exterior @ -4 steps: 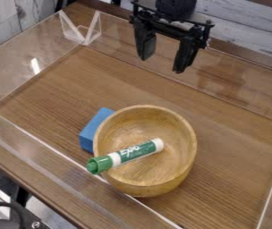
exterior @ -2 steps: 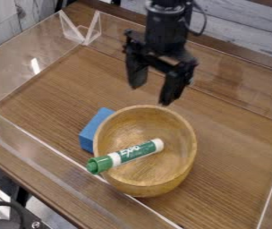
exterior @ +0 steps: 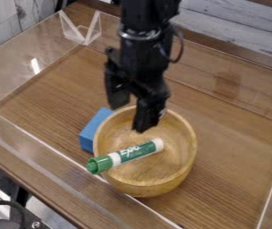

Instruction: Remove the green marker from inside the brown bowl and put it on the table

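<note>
The black hand [exterior: 132, 102] has advanced from beyond the wooden bowl [exterior: 168, 170] to above its far rim; jaws spread, nothing gripped. Approach to the marker appears under way, with lowering and closing still required. Bowl contents: one green-capped white marker [exterior: 128, 156], unmoved, lying aslant, its cap end at the bowl's near-left rim. Removal is outstanding. A blue block [exterior: 96, 128] sits outside, beside the bowl's left wall. Bare bench [exterior: 240, 148] right of the bowl appears suitable for placement.
</note>
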`<state>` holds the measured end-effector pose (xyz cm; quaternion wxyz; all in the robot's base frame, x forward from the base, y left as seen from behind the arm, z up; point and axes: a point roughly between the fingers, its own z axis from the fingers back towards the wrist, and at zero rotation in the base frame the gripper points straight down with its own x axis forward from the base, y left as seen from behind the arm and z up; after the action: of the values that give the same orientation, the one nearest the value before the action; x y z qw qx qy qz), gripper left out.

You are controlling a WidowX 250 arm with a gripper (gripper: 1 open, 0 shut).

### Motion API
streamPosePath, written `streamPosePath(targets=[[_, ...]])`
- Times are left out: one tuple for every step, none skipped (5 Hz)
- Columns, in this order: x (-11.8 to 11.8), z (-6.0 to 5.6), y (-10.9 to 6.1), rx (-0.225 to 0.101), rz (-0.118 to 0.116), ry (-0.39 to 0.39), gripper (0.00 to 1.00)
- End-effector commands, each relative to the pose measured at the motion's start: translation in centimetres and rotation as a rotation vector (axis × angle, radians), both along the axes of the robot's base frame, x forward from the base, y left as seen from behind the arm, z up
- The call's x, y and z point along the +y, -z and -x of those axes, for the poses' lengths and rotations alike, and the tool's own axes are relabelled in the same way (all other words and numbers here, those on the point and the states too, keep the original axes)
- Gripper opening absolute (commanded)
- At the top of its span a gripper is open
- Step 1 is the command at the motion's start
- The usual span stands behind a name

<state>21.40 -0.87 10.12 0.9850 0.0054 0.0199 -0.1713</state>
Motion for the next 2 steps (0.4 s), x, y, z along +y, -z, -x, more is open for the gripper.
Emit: streamPosePath(targets=[[-0.1, 0.4, 0.3, -0.075, -0.006, 0.037, 1.0], [-0.2, 0.7, 1.9, -0.101, -0.007, 0.054, 1.0]])
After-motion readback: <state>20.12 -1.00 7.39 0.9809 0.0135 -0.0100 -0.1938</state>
